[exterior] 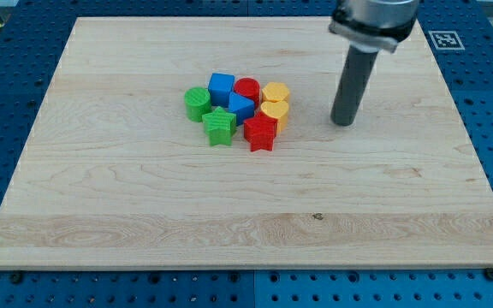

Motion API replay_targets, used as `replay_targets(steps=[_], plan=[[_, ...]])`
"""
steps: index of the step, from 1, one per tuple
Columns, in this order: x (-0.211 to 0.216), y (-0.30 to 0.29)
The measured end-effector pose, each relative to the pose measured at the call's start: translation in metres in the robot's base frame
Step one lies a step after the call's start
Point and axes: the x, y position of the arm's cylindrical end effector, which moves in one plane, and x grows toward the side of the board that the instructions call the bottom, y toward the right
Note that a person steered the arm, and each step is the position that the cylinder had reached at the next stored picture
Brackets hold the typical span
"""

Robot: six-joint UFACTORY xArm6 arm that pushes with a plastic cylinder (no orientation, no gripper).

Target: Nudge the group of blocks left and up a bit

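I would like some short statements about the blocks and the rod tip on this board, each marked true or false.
1. My tip is at the view's right of the group. True.
2. My tip touches the yellow blocks. False: bare board lies between it and the nearest yellow block.
3. The red star is at the group's lower edge. True.
4. The green star is at the view's right of the red star. False: it is at its left.
5. All blocks sit close together. True.
6. The blue cube lies alone near the board's bottom. False: it is in the group's upper part.
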Motion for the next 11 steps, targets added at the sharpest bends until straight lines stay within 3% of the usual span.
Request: replay_targets(steps=[2,6,8,11], plan=[[0.021,-0.053],[0.007,-0.024],[0.024,-0.053],[0.005,-0.064]])
